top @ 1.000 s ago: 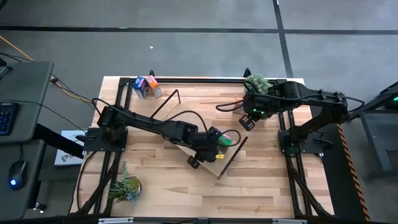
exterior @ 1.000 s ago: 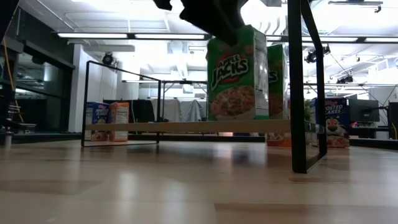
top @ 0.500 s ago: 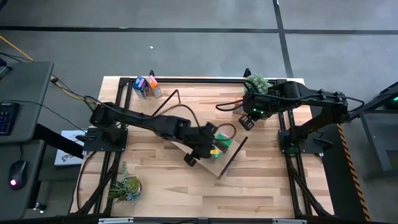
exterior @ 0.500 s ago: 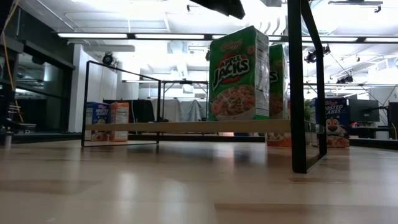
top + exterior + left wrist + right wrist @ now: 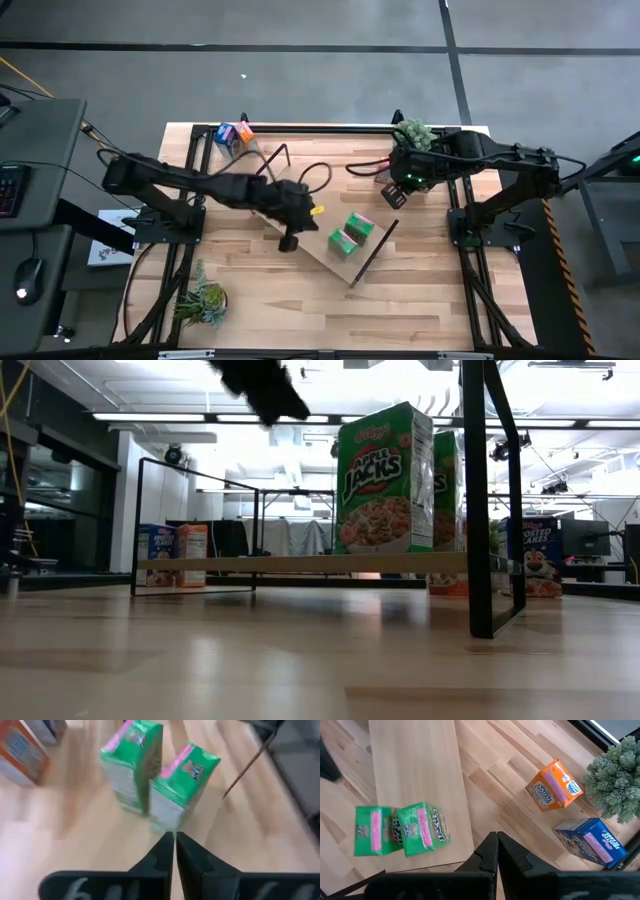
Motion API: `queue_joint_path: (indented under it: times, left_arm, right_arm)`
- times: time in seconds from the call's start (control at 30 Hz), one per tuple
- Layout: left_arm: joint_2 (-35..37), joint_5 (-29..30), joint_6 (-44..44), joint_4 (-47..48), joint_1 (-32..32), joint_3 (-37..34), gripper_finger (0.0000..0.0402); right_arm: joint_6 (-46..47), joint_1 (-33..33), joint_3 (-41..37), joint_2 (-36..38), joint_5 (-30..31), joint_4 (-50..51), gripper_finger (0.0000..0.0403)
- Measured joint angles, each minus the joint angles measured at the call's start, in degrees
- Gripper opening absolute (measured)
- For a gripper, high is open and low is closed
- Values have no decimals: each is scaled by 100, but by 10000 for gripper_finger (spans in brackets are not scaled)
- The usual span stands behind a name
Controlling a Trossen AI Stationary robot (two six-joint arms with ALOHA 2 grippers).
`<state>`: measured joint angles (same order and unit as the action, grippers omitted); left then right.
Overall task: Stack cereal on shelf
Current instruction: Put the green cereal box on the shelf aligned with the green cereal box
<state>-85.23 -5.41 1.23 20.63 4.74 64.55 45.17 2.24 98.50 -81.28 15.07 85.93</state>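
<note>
Cereal: two small green cardboard boxes stood side by side on the long light-wood shelf board. Left claw hovered above the board beside them, fingers together, empty (release step judged done). Right claw, fingers together, waited near the counter's far right corner. Next: fetch the blue and orange boxes.

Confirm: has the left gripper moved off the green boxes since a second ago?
Yes. The left gripper has pulled back along the shelf, away from the two green cereal boxes standing there, toward its own base side.

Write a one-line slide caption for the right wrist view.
Two green cereal boxes stand side by side on the shelf, orange and blue boxes waiting beside a plant.
</note>
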Motion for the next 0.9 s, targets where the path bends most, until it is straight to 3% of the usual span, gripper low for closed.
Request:
queue_joint_path:
  times: [0.1, 0.2, 0.33, 0.57, 0.9]
  left_arm:
    - [19, 193, 990, -1145, 174, -808, 6]
    - [-163, 659, 1618, -1718, 357, -1117, 3]
    - [-511, 1056, 2055, -1809, 471, -1120, 1]
    - [-1162, 1044, 2619, -2494, 484, -1106, 0]
    - [-1472, 1017, 3371, -2937, 528, -1107, 0]
  right_arm:
    - [2, 2, 0, 0, 17, -44, 0]
    - [2, 2, 0, 0, 26, -63, 0]
    - [2, 2, 0, 0, 59, -85, 0]
    - [-13, 0, 0, 0, 96, -94, 0]
    - [-19, 2, 0, 0, 94, -92, 0]
